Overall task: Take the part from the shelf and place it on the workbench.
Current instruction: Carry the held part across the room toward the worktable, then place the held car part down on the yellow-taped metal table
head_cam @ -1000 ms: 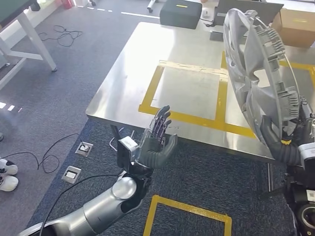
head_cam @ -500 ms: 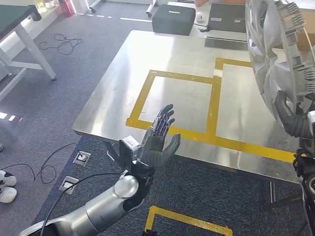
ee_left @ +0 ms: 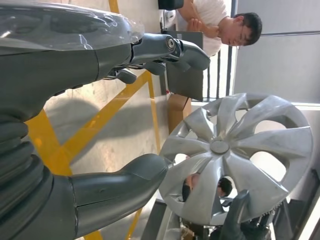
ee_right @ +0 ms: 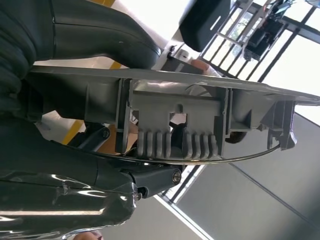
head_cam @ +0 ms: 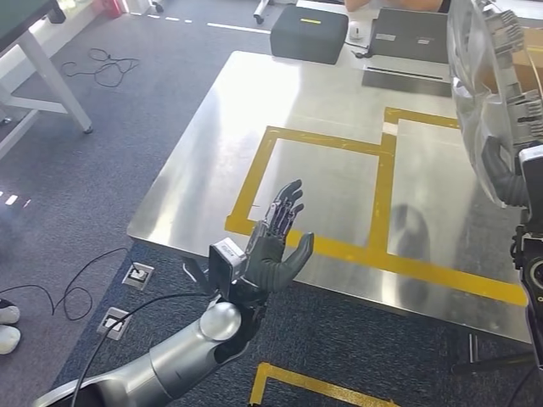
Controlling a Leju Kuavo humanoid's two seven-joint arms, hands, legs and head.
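The part is a silver wheel cover (head_cam: 489, 80) with curved spokes. My right hand (head_cam: 502, 178) grips its lower rim and holds it upright above the right side of the steel workbench (head_cam: 211, 170). The left wrist view shows the wheel cover's (ee_left: 236, 155) spoked face. In the right wrist view my right hand's thumb (ee_right: 102, 32) and fingers (ee_right: 151, 180) clamp the wheel cover's ribbed rim (ee_right: 177, 120). My left hand (head_cam: 275, 242) is raised at the bench's near edge, palm turned right, fingers spread, holding nothing. Yellow tape (head_cam: 307, 242) marks squares on the bench top.
A dark case (head_cam: 309, 34) and a laptop (head_cam: 406, 38) sit at the bench's far edge, with a cardboard box (head_cam: 534, 42) behind the cover. A person (ee_left: 222, 25) stands beyond the bench. Cables (head_cam: 70, 292) and floor sockets (head_cam: 137, 273) lie on the carpet to the left.
The camera has shifted, and the bench now sits closer and more centred. The wheel cover and right hand have moved toward the right edge of the view. My left hand keeps its open pose.
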